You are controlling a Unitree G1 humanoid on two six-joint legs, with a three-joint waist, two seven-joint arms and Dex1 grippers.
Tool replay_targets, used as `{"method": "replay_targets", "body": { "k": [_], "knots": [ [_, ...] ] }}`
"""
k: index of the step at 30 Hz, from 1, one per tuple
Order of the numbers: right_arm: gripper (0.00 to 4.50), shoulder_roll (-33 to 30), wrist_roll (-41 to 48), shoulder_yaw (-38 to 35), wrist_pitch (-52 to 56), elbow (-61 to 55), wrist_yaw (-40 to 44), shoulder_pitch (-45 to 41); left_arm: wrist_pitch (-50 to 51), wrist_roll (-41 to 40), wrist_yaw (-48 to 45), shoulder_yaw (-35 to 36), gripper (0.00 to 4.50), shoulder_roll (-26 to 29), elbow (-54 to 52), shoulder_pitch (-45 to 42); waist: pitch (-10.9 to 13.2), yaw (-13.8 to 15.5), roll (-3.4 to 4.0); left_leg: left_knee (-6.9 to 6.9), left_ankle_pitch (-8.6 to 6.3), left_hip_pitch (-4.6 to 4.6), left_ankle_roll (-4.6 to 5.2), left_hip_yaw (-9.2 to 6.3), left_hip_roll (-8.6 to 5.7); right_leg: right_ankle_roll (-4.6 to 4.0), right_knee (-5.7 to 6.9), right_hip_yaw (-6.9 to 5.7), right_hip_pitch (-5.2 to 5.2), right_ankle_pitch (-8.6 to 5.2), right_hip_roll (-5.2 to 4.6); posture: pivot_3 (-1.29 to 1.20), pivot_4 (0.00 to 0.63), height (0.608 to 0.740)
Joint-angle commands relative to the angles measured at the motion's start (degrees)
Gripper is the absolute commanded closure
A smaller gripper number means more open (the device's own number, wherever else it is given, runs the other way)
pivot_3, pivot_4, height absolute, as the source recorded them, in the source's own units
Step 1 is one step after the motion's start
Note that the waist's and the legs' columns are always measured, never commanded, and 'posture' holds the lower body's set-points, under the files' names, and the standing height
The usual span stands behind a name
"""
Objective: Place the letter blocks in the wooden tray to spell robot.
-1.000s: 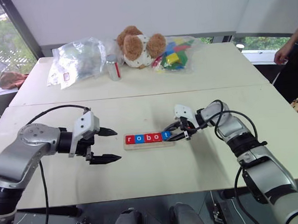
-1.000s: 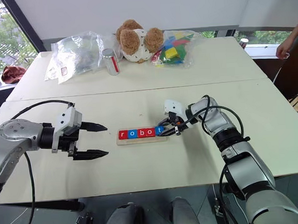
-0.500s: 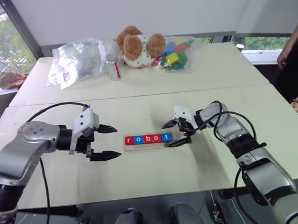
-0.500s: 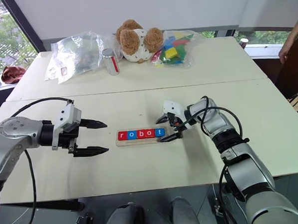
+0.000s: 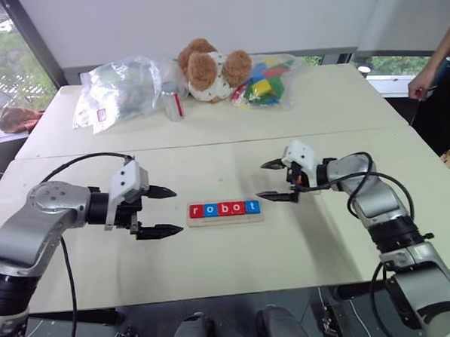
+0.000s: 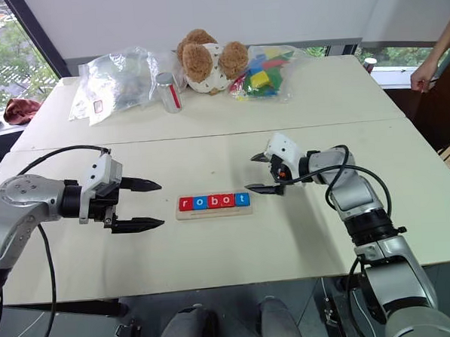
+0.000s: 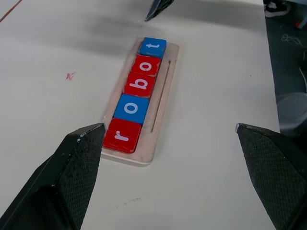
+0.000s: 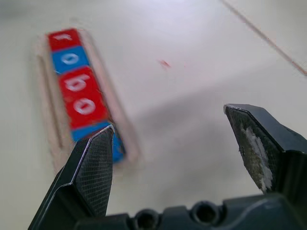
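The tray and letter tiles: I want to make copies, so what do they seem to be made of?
The wooden tray looks like pale unfinished wood: matte, light tan, with rounded corners and a groove cut along it. The letter blocks have glossy red or blue faces with white letters, likely painted wood or plastic; the pictures leave that open.

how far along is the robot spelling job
Done: all five letter blocks sit in the wooden tray, reading r, o, b, o, t. In hand: nothing; the right gripper is open beside the tray's t end, and the left gripper is open too. Left: apparently nothing.
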Motion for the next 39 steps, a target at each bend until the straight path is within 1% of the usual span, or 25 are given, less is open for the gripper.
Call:
{"method": "replay_targets", "body": {
  "k": [1,7,14,29,34,39],
  "knots": [
    [0.49,-1.26,-1.76,-0.23,-2.35,-1.19,-2.94,1.19,-0.79,0.10,-0.80,0.78,0.00,0.16,0.57,-1.84,0.00,0.04,0.00,0.00,0.00,0.01,0.00,0.00,0.01,0.00,0.01,0.00,0.00,0.00,0.01,0.00,0.150,0.740],
    [0.49,-0.86,-2.49,1.31,-3.70,-0.57,-3.95,3.58,-1.30,0.80,-1.75,0.31,0.00,-0.09,1.90,-2.86,0.00,0.04,0.00,-0.01,0.00,0.01,0.00,0.01,0.02,0.00,0.01,0.00,0.00,0.00,0.05,0.00,0.150,0.740],
    [0.49,-0.08,-1.68,2.17,-3.13,-1.48,-4.05,4.97,-0.88,0.73,-1.73,0.79,0.00,0.08,1.10,-1.94,0.00,0.12,0.00,0.01,0.00,0.01,0.01,0.02,0.02,0.00,0.01,0.01,0.00,0.00,0.04,0.00,0.150,0.740],
    [0.49,1.85,-1.50,2.17,-2.80,-0.91,-4.71,2.79,-0.16,0.74,-1.19,1.02,0.00,0.45,0.01,-0.80,0.00,0.11,0.00,0.01,0.00,0.01,0.01,0.02,0.02,0.00,0.01,0.01,0.00,0.00,0.05,0.00,0.150,0.740],
    [0.49,1.70,-0.82,2.37,-1.93,-2.21,-3.86,3.24,-0.16,0.79,-1.07,0.90,0.00,0.32,0.19,-0.89,0.00,0.13,0.00,0.01,0.00,0.01,0.01,0.02,0.02,0.00,0.02,0.01,0.00,0.00,0.04,0.00,0.150,0.740],
    [0.49,2.99,-0.92,2.98,-1.56,-2.04,-4.49,3.30,-0.20,0.84,-1.00,0.75,0.00,0.13,0.41,-1.12,0.00,0.09,0.00,0.01,0.00,0.01,0.01,0.02,0.02,0.00,0.02,0.01,0.00,0.00,0.05,0.00,0.150,0.740]
  ]
}}
